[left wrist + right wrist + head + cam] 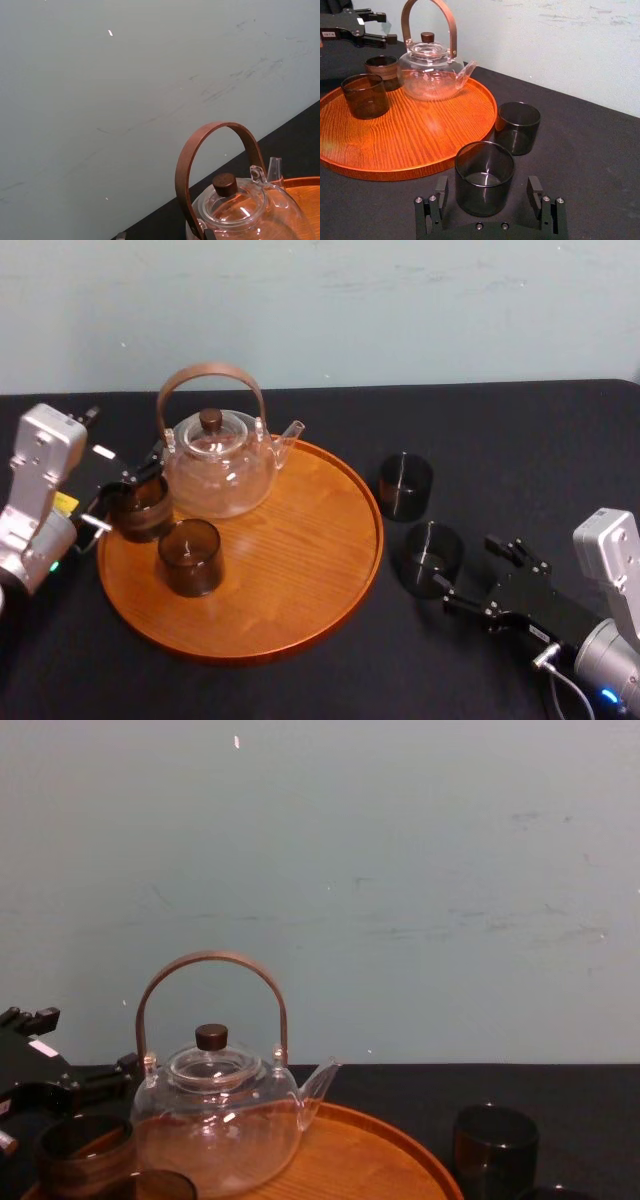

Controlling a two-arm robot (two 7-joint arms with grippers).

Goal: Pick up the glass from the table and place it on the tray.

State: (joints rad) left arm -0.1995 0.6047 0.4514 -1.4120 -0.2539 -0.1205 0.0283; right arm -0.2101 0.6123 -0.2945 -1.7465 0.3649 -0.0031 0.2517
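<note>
Two dark glasses stand on the black table right of the tray (290, 580): a near glass (432, 558) (484, 175) and a farther one (405, 485) (517, 127) (495, 1140). My right gripper (467, 566) (488, 192) is open low over the table, and the near glass stands just ahead of its fingers (441, 192), lined up with the gap between them. Two more dark glasses (190, 557) (135, 508) rest on the tray. My left gripper (128, 490) (375, 26) is open at the tray's left edge, beside the left glass (381, 70).
A clear glass teapot (215, 465) (245, 210) (215, 1120) with a brown hoop handle occupies the tray's back left. Bare wood shows on the tray's right and front (420, 135). A pale wall rises behind the table.
</note>
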